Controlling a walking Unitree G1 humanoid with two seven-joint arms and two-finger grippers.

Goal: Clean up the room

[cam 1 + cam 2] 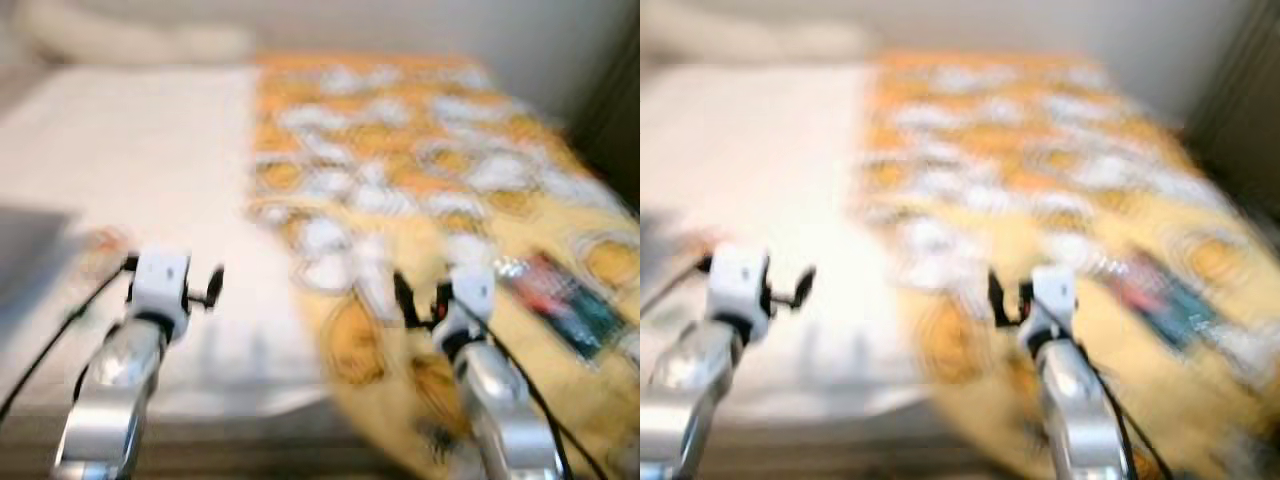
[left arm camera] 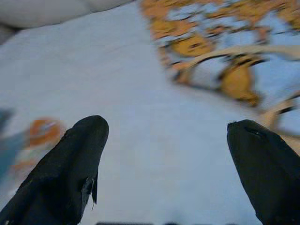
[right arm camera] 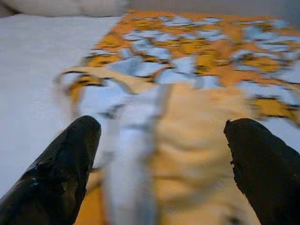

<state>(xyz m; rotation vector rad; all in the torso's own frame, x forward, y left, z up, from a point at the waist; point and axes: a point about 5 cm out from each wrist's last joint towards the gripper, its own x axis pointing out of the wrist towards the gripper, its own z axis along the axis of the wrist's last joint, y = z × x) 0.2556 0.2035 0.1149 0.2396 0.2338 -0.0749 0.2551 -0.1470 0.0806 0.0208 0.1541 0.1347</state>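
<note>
A bed with a white sheet (image 1: 130, 180) lies before me, blurred by motion. An orange, yellow and white patterned blanket (image 1: 400, 170) covers its right half, with a folded-back edge (image 3: 140, 122) near my right arm. My left gripper (image 2: 166, 136) hovers open above the white sheet, close to the blanket's edge. My right gripper (image 3: 161, 136) hovers open over the blanket's folded edge. A small dark red and teal packet (image 1: 560, 300) lies on the blanket to the right of my right arm. A small orange thing (image 2: 43, 132) rests on the sheet beside my left fingers.
White pillows (image 1: 120, 40) lie at the head of the bed, far left. A grey flat object (image 1: 30, 250) sits at the left edge. A pale wall runs behind the bed, and a dark upright surface (image 1: 615, 120) stands at the right.
</note>
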